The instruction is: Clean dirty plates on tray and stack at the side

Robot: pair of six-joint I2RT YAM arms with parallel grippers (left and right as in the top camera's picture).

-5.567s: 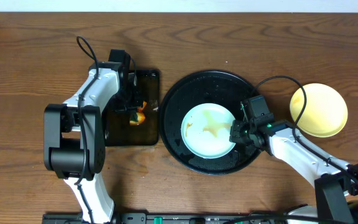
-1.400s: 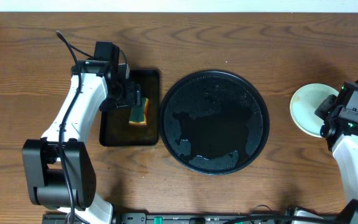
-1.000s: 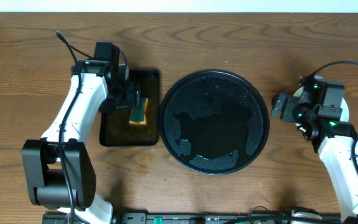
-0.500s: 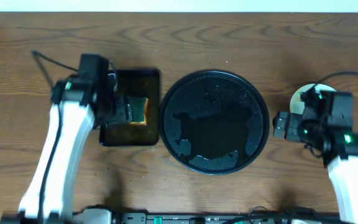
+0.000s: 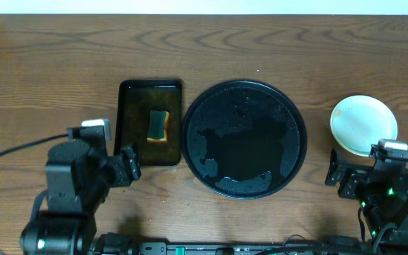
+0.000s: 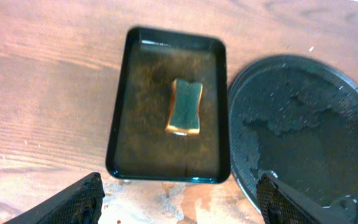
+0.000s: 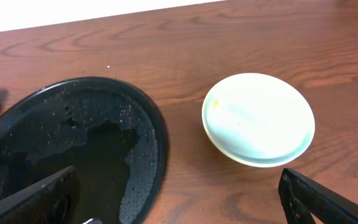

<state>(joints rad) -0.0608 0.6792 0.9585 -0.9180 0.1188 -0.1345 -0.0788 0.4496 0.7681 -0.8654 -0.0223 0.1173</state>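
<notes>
The large round black tray [image 5: 245, 92] sits mid-table, wet and with no plate on it; it also shows in the left wrist view as tray [image 6: 303, 124] and in the right wrist view as tray [image 7: 73, 143]. A stack of pale plates [image 5: 363, 125] rests on the wood to the tray's right, a mint-white plate [image 7: 258, 118] on top. My left gripper [image 5: 127, 164] hangs open near the front edge, below the sponge tray; its jaws [image 6: 179, 186] stand wide over bare wood. My right gripper [image 5: 340, 176] is open too, in front of the plates and apart from them, with nothing between its fingers [image 7: 178, 177].
A small rectangular black tray [image 5: 130, 134] with a green-and-yellow sponge [image 5: 159, 125] lies left of the round tray. Damp pale patches mark the wood [image 6: 185, 199] just in front of it. Cables trail from both arms at the front corners.
Both arms have pulled back toward the front edge. The left gripper left the sponge tray, with the sponge lying in it; the right gripper drew away from the stacked plates.
</notes>
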